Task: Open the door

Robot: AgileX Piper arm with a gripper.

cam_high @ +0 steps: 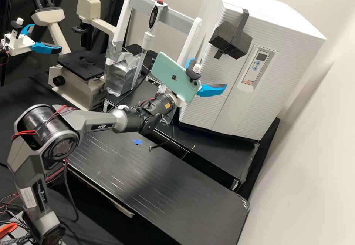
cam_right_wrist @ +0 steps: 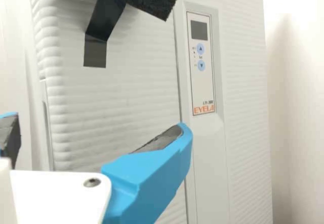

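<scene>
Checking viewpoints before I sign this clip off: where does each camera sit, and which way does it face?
High view: fixed off the arm, looking forward and down at a middling slant over the bench to the white cabinet; the arm shows with its gripper, open.
Wrist view: on the arm's wrist, facing out past the gripper's two spread blue fingers toward the cabinet's front.
Shared: the gripper, the cabinet, its control panel and the black block hung on its front.
</scene>
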